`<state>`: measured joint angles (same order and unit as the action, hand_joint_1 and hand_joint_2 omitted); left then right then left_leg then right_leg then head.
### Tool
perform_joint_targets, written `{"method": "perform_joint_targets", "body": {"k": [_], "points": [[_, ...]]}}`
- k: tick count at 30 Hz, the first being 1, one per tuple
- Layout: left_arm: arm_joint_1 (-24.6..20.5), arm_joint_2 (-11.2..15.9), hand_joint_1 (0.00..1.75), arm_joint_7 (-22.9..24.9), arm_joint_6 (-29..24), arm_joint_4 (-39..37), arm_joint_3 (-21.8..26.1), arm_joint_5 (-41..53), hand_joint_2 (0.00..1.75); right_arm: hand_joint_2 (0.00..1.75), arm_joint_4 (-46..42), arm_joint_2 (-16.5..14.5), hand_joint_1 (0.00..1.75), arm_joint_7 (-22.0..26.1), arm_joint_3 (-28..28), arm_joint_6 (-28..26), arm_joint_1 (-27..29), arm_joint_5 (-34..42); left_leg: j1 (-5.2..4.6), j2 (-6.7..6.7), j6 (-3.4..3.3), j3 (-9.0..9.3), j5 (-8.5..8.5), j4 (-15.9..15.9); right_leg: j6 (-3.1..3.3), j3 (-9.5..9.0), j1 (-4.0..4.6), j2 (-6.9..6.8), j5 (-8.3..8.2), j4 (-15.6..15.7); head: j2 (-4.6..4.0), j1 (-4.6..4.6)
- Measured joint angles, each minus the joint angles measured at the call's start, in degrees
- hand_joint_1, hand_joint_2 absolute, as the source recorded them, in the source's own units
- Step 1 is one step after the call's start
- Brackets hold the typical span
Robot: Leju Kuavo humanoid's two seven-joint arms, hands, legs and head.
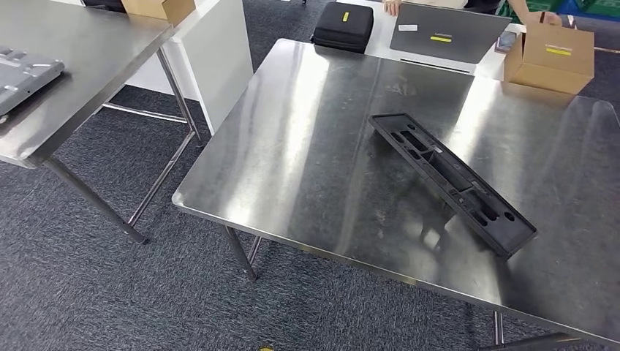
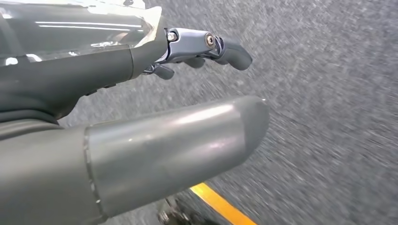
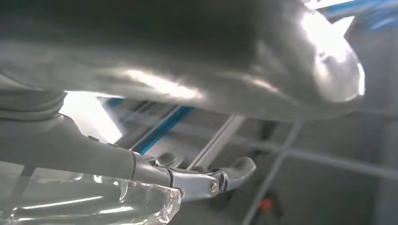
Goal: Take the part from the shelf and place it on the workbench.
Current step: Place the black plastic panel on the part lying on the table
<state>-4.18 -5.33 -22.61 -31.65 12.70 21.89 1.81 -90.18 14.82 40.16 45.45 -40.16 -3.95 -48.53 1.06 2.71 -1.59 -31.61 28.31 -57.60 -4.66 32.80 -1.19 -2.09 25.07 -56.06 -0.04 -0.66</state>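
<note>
A long black plastic part [image 1: 452,180] with several recesses lies diagonally on the steel workbench [image 1: 307,153], toward its right half, with no hand on it. In the left wrist view my left hand [image 2: 164,93] hangs over grey carpet, thumb and fingers apart, holding nothing. In the right wrist view my right hand [image 3: 197,136] is also empty, its fingers spread, with ceiling lights and beams blurred behind it.
A second steel table [image 1: 73,66] stands at the left with a grey part [image 1: 22,77] on it. Behind the workbench are a black case [image 1: 343,25], a laptop [image 1: 446,33] and a cardboard box [image 1: 550,55]. A yellow edge of my base shows below my left hand.
</note>
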Motion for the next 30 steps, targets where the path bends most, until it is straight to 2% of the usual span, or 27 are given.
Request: {"method": "perform_joint_targets", "body": {"k": [3, 7, 10, 13, 17, 19, 23, 28, 30], "points": [[0.19, 0.22, 0.0, -0.01, -0.03, -0.06, 0.43, 0.07, 0.0, 0.0, -7.27, -6.09, 0.0, -0.04, 5.19, -0.02, 4.51, -0.52, -0.08, -1.02, 0.08, 0.31, 0.35, 0.04, 0.01, 0.06, -0.1, 1.01, 0.01, 0.0, 0.0, -0.01], [0.31, 0.46, 0.0, -0.02, -0.31, -0.14, 0.84, 1.0, 0.0, 0.0, -15.98, -16.15, 0.0, -0.1, 11.13, -0.02, 7.5, 7.45, -0.12, -1.73, 0.12, 0.65, 0.62, 0.07, 0.06, 0.0, -0.14, 1.77, 0.05, 0.02, 0.0, 0.02], [0.5, 0.58, 0.0, -0.13, -0.87, -0.28, 0.92, 1.88, 0.0, 0.0, -18.03, -22.42, 0.0, -0.1, 15.6, -0.02, 7.49, 12.31, -0.17, -2.07, 0.12, 0.77, 0.67, 0.08, 0.07, -0.02, -0.19, 2.05, 0.04, 0.03, 0.0, 0.01], [0.58, 0.61, 0.0, -0.31, -1.5, -0.39, 0.93, 1.98, 0.0, 0.0, -17.46, -26.38, 0.0, -0.1, 20.24, -0.02, 6.61, 12.89, -0.3, -2.19, 0.11, 0.85, 0.67, 0.08, 0.07, -0.06, -0.3, 2.11, 0.03, 0.02, 0.0, 0.01], [0.66, 0.59, 0.0, -0.45, -2.01, -0.47, 1.42, 2.42, 0.0, 0.0, -13.37, -28.79, 0.0, -0.17, 26.9, -0.02, 4.15, 11.63, -0.36, -2.22, 0.1, 0.99, 0.66, 0.07, 0.06, -0.1, -0.34, 2.15, 0.02, 0.02, 0.0, 0.03], [0.67, 0.56, 0.0, -0.29, -2.13, -0.48, 1.9, 2.64, 0.0, 0.0, -9.18, -29.14, 0.0, -2.08, 31.26, -0.02, 2.22, 8.91, -0.41, -2.24, 0.09, 1.03, 0.67, 0.06, 0.05, -0.12, -0.38, 2.18, 0.01, 0.03, 0.0, 0.03], [0.8, 0.53, 0.0, -0.01, -2.12, -0.48, 2.56, 3.03, 0.0, 0.0, -2.21, -29.64, 0.0, -12.55, 37.84, -0.02, 1.33, -0.75, -0.49, -2.19, 0.03, 0.97, 0.7, 0.07, 0.04, -0.17, -0.49, 2.14, 0.03, 0.01, 0.0, 0.01], [0.69, 0.36, 0.0, -0.09, -2.14, -0.48, 3.31, 2.96, 0.0, 0.0, 4.3, -30.97, 0.0, -24.92, 40.87, -0.02, 1.07, -16.14, -0.49, -2.3, -0.02, 0.99, 0.75, 0.08, 0.04, -0.09, -0.48, 2.25, 0.04, 0.02, 0.0, 0.01], [0.32, -0.6, 0.0, -3.63, -2.77, -0.34, 3.41, 1.68, 0.0, 0.0, 7.4, -31.7, 0.0, -31.87, 41.48, -0.02, 0.69, -21.45, -0.51, -2.28, -0.04, 1.05, 0.74, 0.07, 0.04, -0.01, -0.49, 2.24, 0.04, 0.04, 0.0, 0.01]]}}
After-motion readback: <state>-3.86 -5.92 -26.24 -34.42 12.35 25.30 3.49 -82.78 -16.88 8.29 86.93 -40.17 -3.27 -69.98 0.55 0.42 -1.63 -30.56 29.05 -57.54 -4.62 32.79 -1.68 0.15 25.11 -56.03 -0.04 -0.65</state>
